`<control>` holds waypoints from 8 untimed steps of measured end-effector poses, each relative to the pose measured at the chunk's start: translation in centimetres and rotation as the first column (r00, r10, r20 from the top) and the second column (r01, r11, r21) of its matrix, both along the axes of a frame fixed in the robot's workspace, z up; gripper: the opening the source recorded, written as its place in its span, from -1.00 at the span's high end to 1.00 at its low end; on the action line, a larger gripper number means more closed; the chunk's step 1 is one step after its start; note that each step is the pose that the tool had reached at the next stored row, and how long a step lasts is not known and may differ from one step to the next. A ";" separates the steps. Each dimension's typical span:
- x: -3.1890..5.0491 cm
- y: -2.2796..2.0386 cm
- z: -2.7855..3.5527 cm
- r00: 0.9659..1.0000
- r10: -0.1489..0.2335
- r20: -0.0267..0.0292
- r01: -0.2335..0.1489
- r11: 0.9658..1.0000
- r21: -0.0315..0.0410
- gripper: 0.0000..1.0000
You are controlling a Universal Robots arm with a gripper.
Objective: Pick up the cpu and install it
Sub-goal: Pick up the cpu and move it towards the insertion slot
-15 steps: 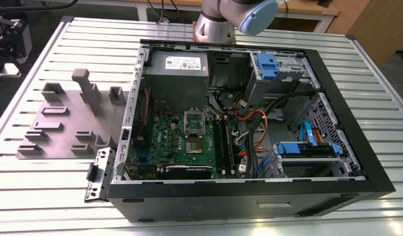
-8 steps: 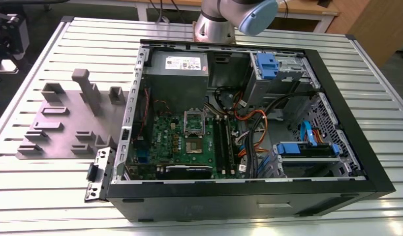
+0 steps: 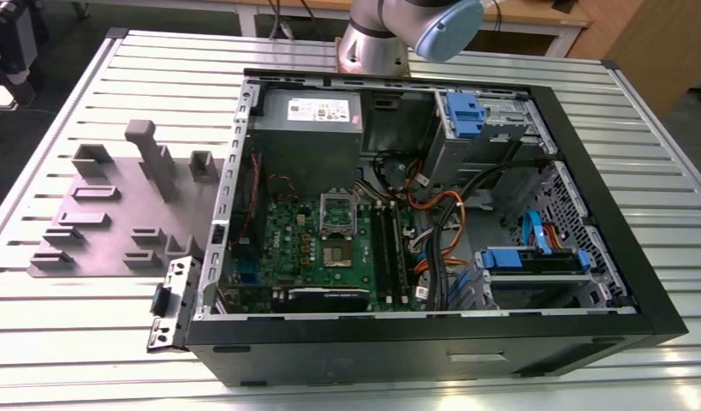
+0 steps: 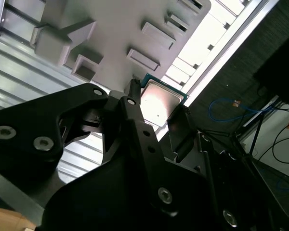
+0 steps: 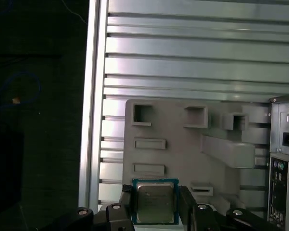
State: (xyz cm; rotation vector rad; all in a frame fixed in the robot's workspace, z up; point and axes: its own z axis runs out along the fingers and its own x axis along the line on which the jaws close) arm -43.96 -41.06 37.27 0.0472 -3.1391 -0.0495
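Observation:
In both wrist views the cpu, a small square chip with a silvery top and a thin rim, sits between my gripper's two black fingers, one on each side edge. The gripper is shut on it and holds it well above the grey holder plate. In the exterior view the green motherboard lies inside the open computer case, with the silver socket frame near its middle.
The grey holder plate with its raised blocks lies on the slatted metal table at the exterior view's left of the case. Cables, blue drive brackets and a power supply crowd the case. The arm's base stands behind it.

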 end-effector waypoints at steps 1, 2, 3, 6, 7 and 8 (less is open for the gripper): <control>0.00 0.00 0.24 1.000 0.000 0.000 0.000 1.000 0.000 0.06; 0.00 0.00 0.44 1.000 0.000 0.000 0.000 1.000 0.000 0.06; -0.01 0.00 0.54 1.000 -0.001 0.000 0.001 1.000 0.000 0.06; 0.00 -0.17 0.58 1.000 -0.013 0.000 0.013 1.000 0.000 0.06; 0.00 -0.24 0.58 1.000 -0.017 0.000 0.017 1.000 0.000 0.06; 0.00 -0.27 0.64 1.000 -0.020 0.000 0.020 1.000 0.000 0.06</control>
